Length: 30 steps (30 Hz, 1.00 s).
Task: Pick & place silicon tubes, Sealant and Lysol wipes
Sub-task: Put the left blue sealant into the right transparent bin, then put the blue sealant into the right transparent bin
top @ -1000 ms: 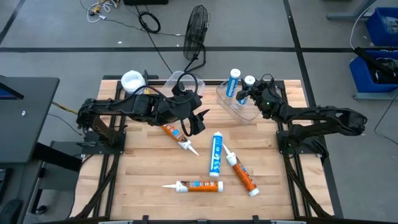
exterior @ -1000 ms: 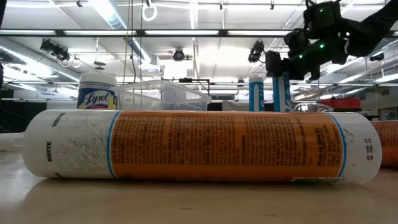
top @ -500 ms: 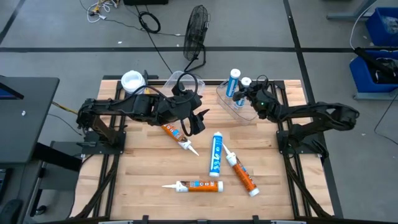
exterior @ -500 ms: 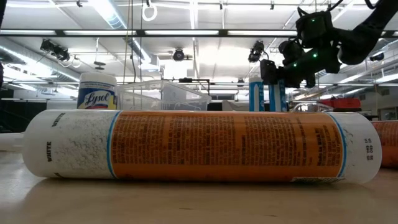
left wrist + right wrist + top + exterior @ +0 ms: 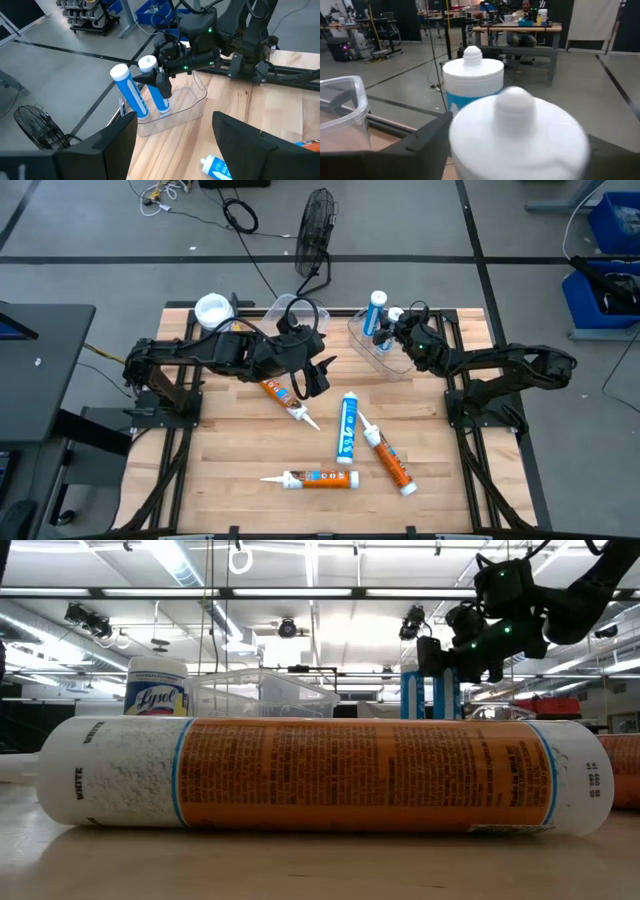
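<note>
**Right gripper at the blue tubes in the clear bin; left arm waits mid-table**

In the high view, the right gripper [image 5: 397, 328] sits in the upper middle of the frame, over a clear plastic bin [image 5: 365, 350] at the far edge of the wooden table [image 5: 240, 450]. Two blue-and-white tubes [image 5: 131, 92] stand upright in that bin, side by side. In the left wrist view the right gripper's fingers flank the nearer of the two tubes just below its white cap; whether they press it or stand slightly off it cannot be told. The right wrist view shows that tube's white cap filling the lower middle of the frame, the second tube just behind it.

The left gripper [image 5: 318, 376] hangs left of centre with its fingers spread and nothing between them, high above an orange tube [image 5: 283, 400] lying on the table.

The Lysol wipes [image 5: 212, 311] canister stands at the upper left corner of the table, beside a second clear bin [image 5: 283, 308]; in the low view it shows upright at the left, behind a big orange tube lying across the foreground.

Lying loose in the lower middle of the high view are another blue tube [image 5: 346, 426] and two more orange tubes [image 5: 391, 463].
</note>
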### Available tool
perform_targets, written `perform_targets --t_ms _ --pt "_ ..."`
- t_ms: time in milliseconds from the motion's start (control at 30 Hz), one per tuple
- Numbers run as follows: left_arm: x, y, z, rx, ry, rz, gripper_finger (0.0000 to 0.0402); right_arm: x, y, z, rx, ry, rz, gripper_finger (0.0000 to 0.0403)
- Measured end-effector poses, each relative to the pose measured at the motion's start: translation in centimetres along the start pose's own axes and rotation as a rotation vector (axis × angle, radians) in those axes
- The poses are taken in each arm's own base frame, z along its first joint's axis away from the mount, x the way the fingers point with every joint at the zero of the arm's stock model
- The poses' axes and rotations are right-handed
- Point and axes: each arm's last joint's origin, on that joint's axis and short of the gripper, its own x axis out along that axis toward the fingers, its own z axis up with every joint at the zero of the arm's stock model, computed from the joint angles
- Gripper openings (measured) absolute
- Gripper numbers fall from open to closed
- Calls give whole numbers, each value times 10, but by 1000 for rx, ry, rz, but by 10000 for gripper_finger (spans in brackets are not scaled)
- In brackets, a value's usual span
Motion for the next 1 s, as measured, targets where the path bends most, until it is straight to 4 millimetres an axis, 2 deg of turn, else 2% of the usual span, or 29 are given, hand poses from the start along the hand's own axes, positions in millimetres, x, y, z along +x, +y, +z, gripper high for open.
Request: perform_targets --t_ms 267,600,733,867,1000 --pt "0 0 0 0 0 0 263 -4 1 3 -12 -4 26 311" --pt "0 -1 0 0 4 -25 263 -23 -8 32 -34 -89 32 320" --pt "0 -1 0 -8 4 -25 263 -40 -13 54 6 -140 57 320" --pt "2 1 0 -65 13 -37 263 -62 -16 91 47 -157 113 320" --pt "11 4 -5 -222 79 -98 263 -89 -18 129 57 -75 258 320"
